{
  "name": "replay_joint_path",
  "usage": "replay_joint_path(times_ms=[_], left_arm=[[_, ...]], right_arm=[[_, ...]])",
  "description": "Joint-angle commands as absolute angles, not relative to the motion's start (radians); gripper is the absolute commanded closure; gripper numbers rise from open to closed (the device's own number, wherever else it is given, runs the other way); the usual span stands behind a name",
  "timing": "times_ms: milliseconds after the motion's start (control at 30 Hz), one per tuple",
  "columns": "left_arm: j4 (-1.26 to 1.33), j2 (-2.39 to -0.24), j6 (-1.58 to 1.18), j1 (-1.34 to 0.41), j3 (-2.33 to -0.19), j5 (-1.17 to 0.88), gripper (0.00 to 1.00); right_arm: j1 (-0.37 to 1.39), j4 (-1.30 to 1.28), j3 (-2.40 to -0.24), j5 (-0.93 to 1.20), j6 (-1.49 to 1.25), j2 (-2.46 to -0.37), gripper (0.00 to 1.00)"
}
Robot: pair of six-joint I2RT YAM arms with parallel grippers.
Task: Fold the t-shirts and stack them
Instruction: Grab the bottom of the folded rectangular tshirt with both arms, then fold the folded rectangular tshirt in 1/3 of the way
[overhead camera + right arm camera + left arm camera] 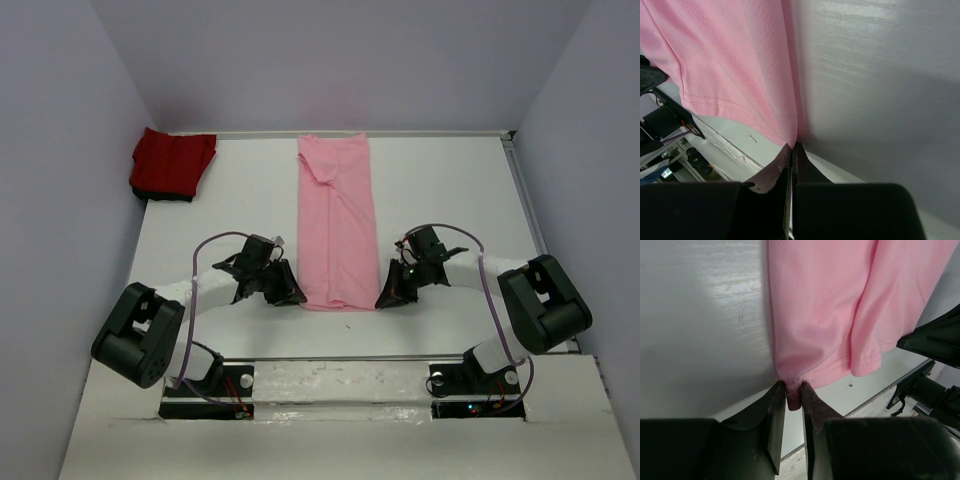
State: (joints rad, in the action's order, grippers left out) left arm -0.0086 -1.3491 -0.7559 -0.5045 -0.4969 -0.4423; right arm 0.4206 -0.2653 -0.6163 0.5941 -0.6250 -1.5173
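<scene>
A light pink t-shirt [336, 222] lies folded into a long narrow strip down the middle of the white table. My left gripper [293, 297] is shut on its near left corner; the left wrist view shows a wad of the pink t-shirt [825, 315] pinched between the fingertips [793, 390]. My right gripper [385, 299] is shut on the near right corner, where the pink t-shirt [735, 75] runs into the closed fingertips [792, 148]. A deep red t-shirt [172, 163] lies folded at the far left corner, away from both grippers.
Grey walls close in the table [440, 190] on the left, back and right. A raised ledge [340, 375] with both arm bases runs along the near edge. The right arm's black links [935, 370] show at the right of the left wrist view.
</scene>
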Motion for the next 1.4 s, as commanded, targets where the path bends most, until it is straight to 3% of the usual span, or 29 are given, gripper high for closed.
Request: replay_joint_path(times_ms=[0,1367], left_arm=[[-0.04,-1.351,-0.729,-0.511,-0.535,-0.436,0.71],[-0.16,-1.376,-0.69,-0.489,-0.703,-0.403,0.73]], right_arm=[[0.433,-0.29,-0.666,0.577,-0.606,-1.513,1.0],[0.433,-0.445,-0.9,0.554,-0.569,-1.526,1.0]])
